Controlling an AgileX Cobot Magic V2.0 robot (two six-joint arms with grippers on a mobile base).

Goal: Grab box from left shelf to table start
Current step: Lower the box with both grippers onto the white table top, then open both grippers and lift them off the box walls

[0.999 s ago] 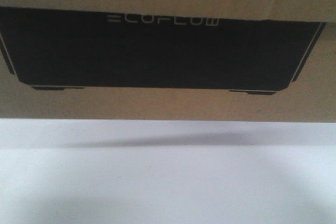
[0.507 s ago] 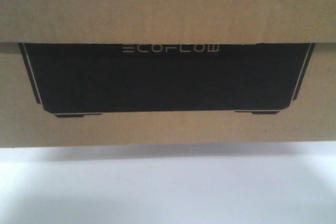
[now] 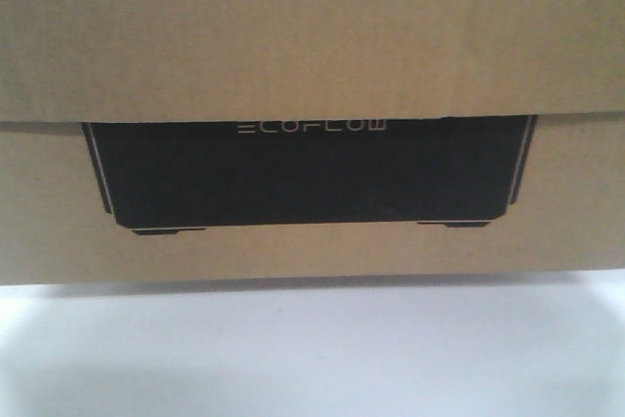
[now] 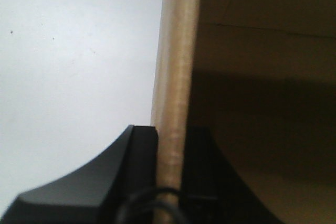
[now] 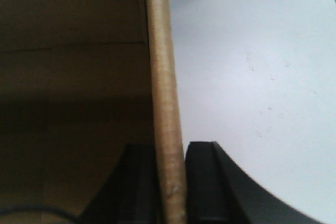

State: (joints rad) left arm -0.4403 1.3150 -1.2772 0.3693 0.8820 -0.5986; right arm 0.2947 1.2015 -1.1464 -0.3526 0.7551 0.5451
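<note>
So the box (image 3: 312, 192) basically fills the whole front view, brown corrugated cardboard with that big black panel, thin white outline and the white ECOFLOW lettering near the panel's top edge. An upper band of cardboard overlaps the top of the black panel. Below the box you get a strip of the white table (image 3: 312, 358), and there's a soft shadow right under the box's bottom edge; can't really tell from here if it's touching the surface or just above it. On the left wrist view, the left gripper (image 4: 170, 145) has its two black fingers pinched on a thin cardboard wall of the box, edge-on, with the open dark inside of the box to the right and the white table off to the left. Right wrist view is the mirror of that: the right gripper (image 5: 172, 153) is clamped on the opposite cardboard wall, box interior on the left, table on the right, with a sliver of something blue at the very top edge. A bit of black cable shows at the bottom of both wrist views.
</note>
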